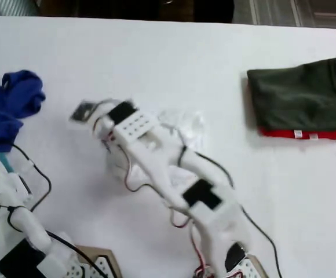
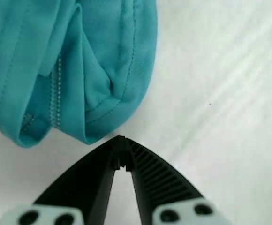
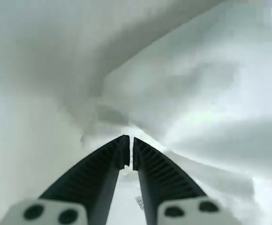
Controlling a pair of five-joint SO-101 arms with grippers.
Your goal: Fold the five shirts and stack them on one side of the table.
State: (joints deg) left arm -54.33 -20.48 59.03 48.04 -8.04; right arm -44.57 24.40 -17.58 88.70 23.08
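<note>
The white shirt (image 1: 182, 124) is the one in play, I think. It's crumpled mid-counter, half tucked under the right arm, and it's too bunched up to have any real long axis. The right claw (image 3: 128, 157) is at the left edge of that cloth with its jaws basically together. I can't tell if a bit of fabric is pinched in there or not. The shirt's bulk lies back along that arm, toward the far-right side, so any spreading pull probably goes away from there.

The teal shirt (image 2: 79, 70) sits just past the tips of the left claw (image 2: 121, 157), which is closed on nothing, so the left arm is clearly the nearer one for that shirt.

The blue shirt (image 1: 11, 101) is heaped at the left edge. The green shirt (image 1: 298, 95) is folded on top of the red shirt (image 1: 304, 133) at the right of the counter (image 1: 214, 58). Looks like two done and three to go.
</note>
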